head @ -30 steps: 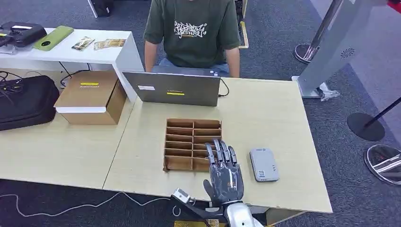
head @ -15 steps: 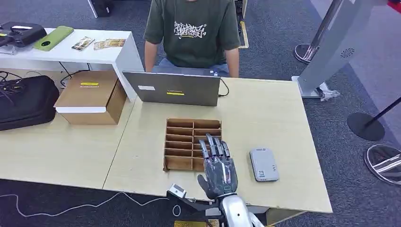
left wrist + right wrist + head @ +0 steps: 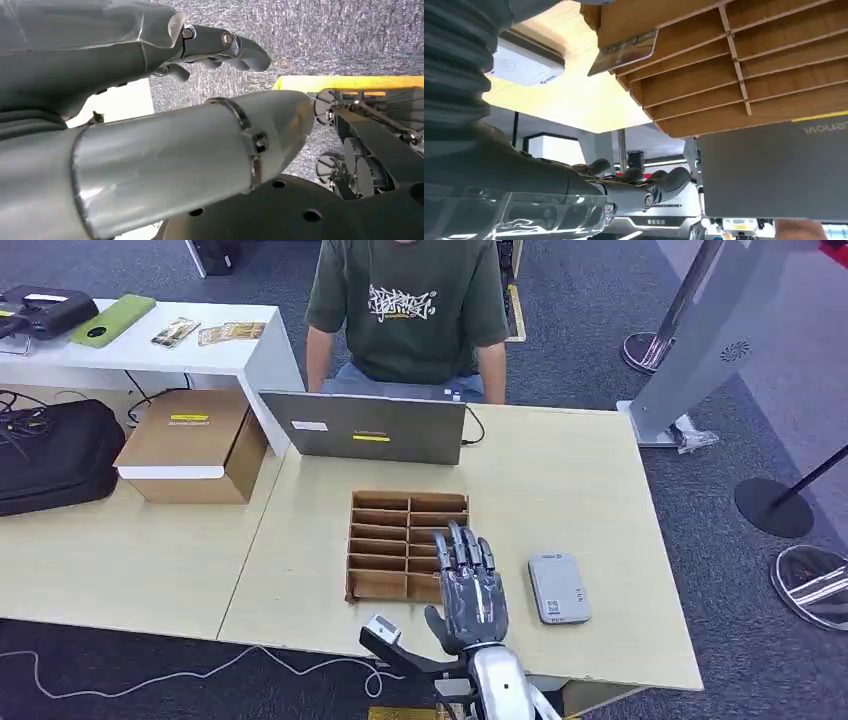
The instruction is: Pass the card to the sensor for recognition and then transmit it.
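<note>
Right robot hand (image 3: 468, 585) hovers spread over cardboard organizer (image 3: 390, 540).

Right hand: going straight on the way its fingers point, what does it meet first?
Probably the cardboard divider tray: the right hand hovers over its near right corner. Height above it is unclear.

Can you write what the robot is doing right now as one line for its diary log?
right hand: open, over card tray | card: in tray slot | sensor: beside tray, untouched | left hand: hanging, empty

Right hand (image 3: 468, 592) over near right corner of divided cardboard tray (image 3: 392, 540). Card reader (image 3: 558, 587) just right of hand. Card (image 3: 624, 52) in tray slot under hand. Laptop (image 3: 366, 427) beyond tray; person (image 3: 407, 310) behind laptop.
</note>
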Motion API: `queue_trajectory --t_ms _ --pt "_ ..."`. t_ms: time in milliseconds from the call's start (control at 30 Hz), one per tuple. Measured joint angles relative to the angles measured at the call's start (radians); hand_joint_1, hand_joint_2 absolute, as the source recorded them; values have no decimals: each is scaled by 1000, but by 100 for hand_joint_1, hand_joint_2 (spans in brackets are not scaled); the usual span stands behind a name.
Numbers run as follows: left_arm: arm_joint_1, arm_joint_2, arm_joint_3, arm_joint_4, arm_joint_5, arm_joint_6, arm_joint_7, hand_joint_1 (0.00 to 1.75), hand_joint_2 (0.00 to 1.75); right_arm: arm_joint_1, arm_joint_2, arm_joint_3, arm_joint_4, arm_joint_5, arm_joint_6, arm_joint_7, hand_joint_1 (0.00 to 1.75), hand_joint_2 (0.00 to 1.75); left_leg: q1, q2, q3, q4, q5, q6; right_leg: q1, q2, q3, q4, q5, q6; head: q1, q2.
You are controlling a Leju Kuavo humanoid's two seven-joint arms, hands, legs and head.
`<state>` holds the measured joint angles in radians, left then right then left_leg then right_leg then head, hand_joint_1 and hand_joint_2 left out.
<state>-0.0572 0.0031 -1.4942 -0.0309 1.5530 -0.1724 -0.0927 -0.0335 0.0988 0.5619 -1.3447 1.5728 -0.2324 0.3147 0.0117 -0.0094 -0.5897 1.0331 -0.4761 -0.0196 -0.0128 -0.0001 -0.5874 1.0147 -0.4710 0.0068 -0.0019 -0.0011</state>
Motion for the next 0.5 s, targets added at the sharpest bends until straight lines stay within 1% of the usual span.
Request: queue_trajectory --t_ms 100,267,500 --pt "-1 2 0 0 0 0 3 0 0 -4 1 0 13 0 20 6 0 175 0 0 0 0 0 0 0 0 0 0 0 0 0 0" --pt "-2 6 -2 0 1 1 3 0 0 -22 4 9 57 0 21 24 0 175 0 0 0 0 0 0 0 0 0 0 0 0 0 0" --pt "-2 10 -2 0 4 0 3 0 0 -33 6 14 96 0 28 18 0 175 0 0 0 0 0 0 0 0 0 0 0 0 0 0"
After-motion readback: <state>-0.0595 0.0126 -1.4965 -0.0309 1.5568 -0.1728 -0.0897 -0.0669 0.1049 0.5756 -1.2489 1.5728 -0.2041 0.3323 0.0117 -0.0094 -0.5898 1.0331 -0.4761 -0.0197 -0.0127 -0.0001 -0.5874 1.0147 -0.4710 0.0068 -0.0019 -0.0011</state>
